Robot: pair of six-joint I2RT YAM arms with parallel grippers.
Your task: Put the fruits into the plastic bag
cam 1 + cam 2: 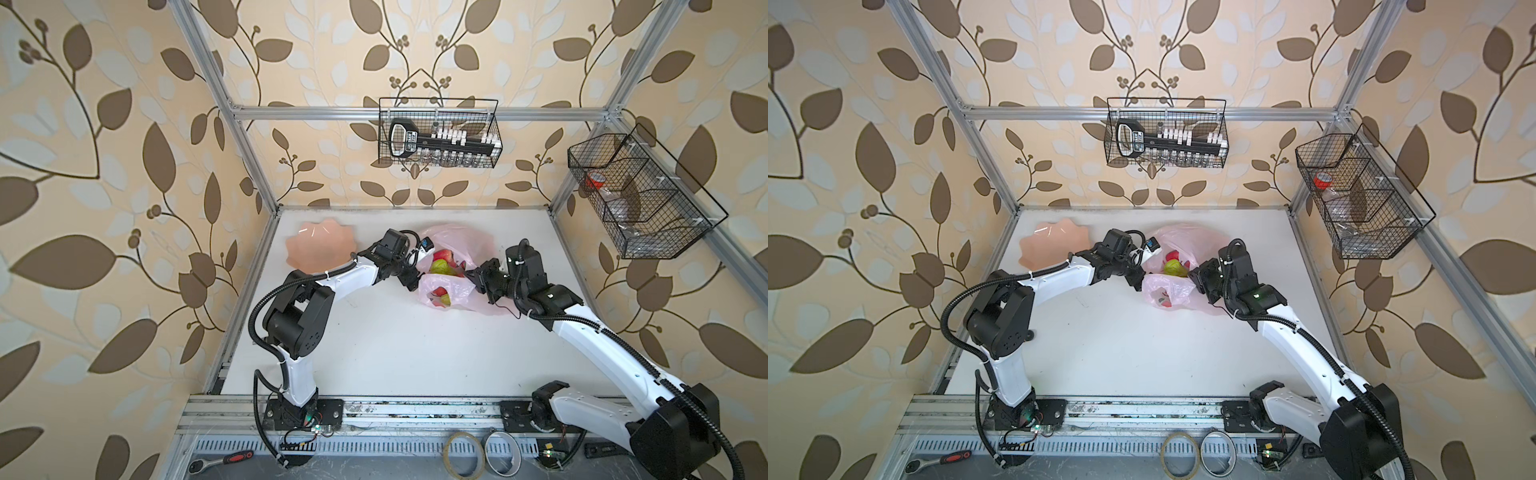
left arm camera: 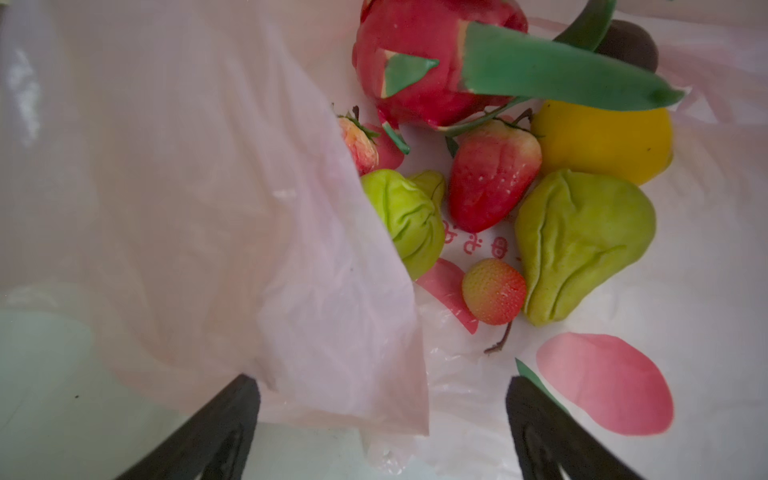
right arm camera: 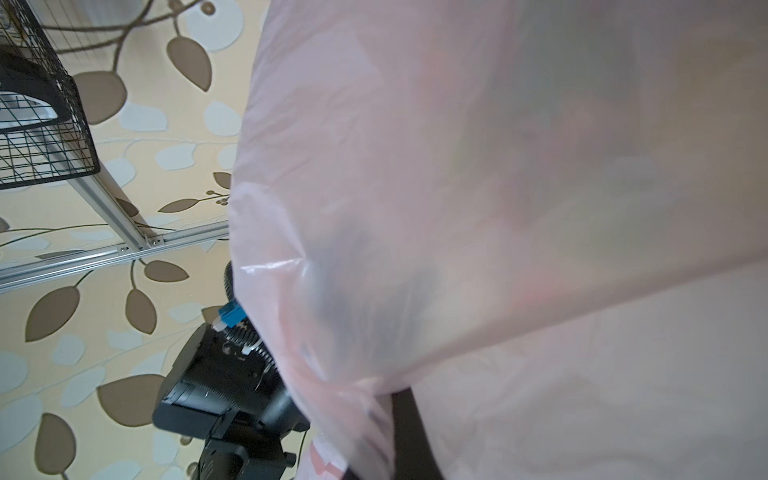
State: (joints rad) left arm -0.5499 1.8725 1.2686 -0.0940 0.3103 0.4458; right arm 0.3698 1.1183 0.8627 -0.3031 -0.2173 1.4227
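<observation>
Purple fruit (image 2: 631,41) mostly behind dragon fruit (image 2: 424,62), right claw (image 3: 401,405) under bag (image 3: 498,187)

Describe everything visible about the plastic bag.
The plastic bag is thin, crinkly, translucent pale pink with red fruit prints. It lies slumped on the white table toward the back, mouth held open, toy fruits inside. The right gripper, shut, pinches its rim; the open left gripper hangs at its mouth.

A peach-pink scalloped dish (image 1: 320,248) sits at the upper left of the white bench (image 1: 395,353). One black wire basket (image 1: 439,133) hangs on the wall at upper centre, a second wire basket (image 1: 640,195) at upper right. Two tape rolls (image 1: 484,452) and a red-handled ratchet (image 1: 222,460) lie along the lower edge.
</observation>
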